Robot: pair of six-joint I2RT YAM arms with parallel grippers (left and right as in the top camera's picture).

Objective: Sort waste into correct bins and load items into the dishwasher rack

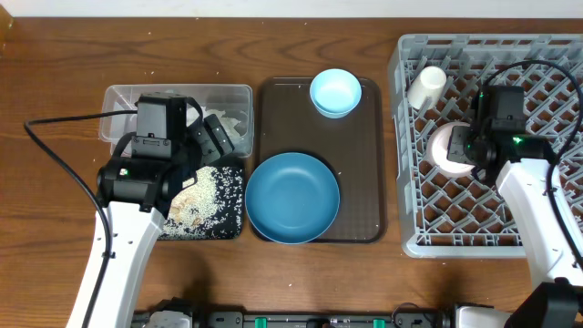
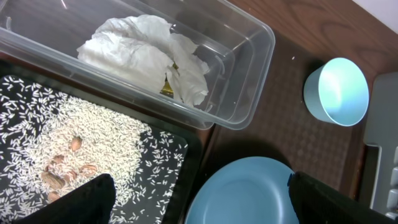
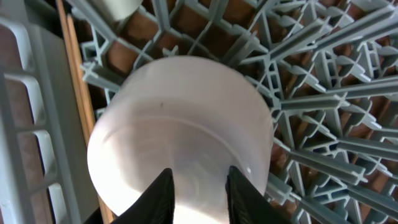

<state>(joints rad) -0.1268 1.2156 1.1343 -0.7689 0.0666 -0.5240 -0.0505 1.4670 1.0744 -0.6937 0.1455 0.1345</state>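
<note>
Over the rack: right jaws are sitting narrowly parted against the white bowl (image 3: pixel 180 130), which is lying, mouth-down by the look of it, among the pegs of the rack (image 1: pixel 547 232) near its left side. Whether they are pinching it or letting go, I cannot tell.
Step in hand: I'd say the white bowl is being set down in the rack, with loading partway through.
Cup (image 1: pixel 426 87): resting in the rack's far left corner, just beyond the white bowl and apart from it.
Left jaws: hanging wide open and empty over the far edge of the black tray (image 2: pixel 183 152), beside the big bowl (image 1: pixel 291 198).
Waste: rice (image 2: pixel 81 137) is lying spread in the black tray. Tissue (image 2: pixel 143 50) is sitting in the tub (image 2: pixel 249 68), with a scrap of yellow wrapper (image 2: pixel 166 87) peeking out beneath it. Sorting is looking done.
Waiting to load: big bowl and small bowl (image 1: pixel 334 91), both sitting on the brown tray (image 1: pixel 364 164) between the bins and the rack.
Next move: right jaws will be needing to open clear, lift off, then reach left for a blue bowl.
In the way: the rack wall is standing between the right arm and the brown tray. The cup is sitting close by. The left arm is hovering near the big bowl, so the two arms could be crowding each other.
</note>
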